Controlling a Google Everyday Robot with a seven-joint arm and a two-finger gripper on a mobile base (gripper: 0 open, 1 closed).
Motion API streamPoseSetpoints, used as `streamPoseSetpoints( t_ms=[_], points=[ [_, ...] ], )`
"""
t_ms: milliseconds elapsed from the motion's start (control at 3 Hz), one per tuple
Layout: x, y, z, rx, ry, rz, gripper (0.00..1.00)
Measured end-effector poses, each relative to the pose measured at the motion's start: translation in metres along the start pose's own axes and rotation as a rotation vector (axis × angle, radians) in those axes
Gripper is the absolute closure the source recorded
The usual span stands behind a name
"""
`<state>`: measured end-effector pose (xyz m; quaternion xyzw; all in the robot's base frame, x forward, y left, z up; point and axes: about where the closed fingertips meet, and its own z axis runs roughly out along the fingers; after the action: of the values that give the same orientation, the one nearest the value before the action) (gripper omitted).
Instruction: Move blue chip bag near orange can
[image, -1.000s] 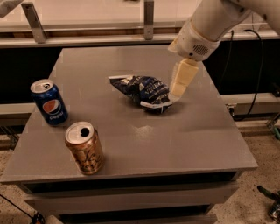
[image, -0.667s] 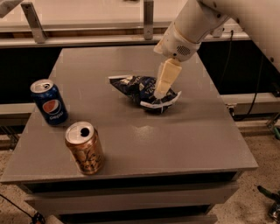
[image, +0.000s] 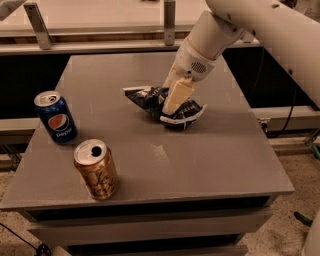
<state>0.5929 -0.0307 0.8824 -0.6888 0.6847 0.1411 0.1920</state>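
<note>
Pincer: the pincer (image: 169, 106) is pointing down at the middle of the blue chip bag (image: 187, 111), at the end of the white arm (image: 250, 25) that is reaching in from the upper right; its cream-coloured tip is showing in front of the crumpled foil and seems to be touching it.
Pincer state: I cannot tell whether it is wide, narrow or already holding the bag, because its far side is hiding behind the near one.
Blue chip bag: it is lying crumpled near the middle of the grey bench (image: 220, 165), a little toward the back, well apart from the orange can (image: 96, 170).
Orange can: it is standing upright near the front left edge of the bench.
Pepsi can: the blue Pepsi can (image: 56, 117) is standing upright behind and to the left of the orange can, near it but not touching.
Step in hand: in my judgement the arm is taking hold of the bag, and the carrying is not yet begun.
Doing it well: the grip should be closing on a thick fold of foil, not on a thin edge that is slipping out easily.
Path: the bag should be travelling toward the front left, lifted enough that it is not dragging.
Risk: a low or wide sweep could be knocking over one of the two cans, so the bag is better set down just beside the orange can.
</note>
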Motion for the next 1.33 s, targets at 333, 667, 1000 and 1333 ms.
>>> streamPoseSetpoints(
  t_ms=[333, 667, 1000, 1333],
  points=[
    [0.014, 0.018, 0.002, -0.039, 0.04, 0.036, 0.64],
    [0.02, 0.029, -0.011, -0.02, 0.083, 0.033, 0.88],
    [0.02, 0.031, -0.014, -0.013, 0.091, 0.03, 1.0],
    [0.02, 0.031, -0.014, -0.014, 0.091, 0.03, 1.0]
  ],
)
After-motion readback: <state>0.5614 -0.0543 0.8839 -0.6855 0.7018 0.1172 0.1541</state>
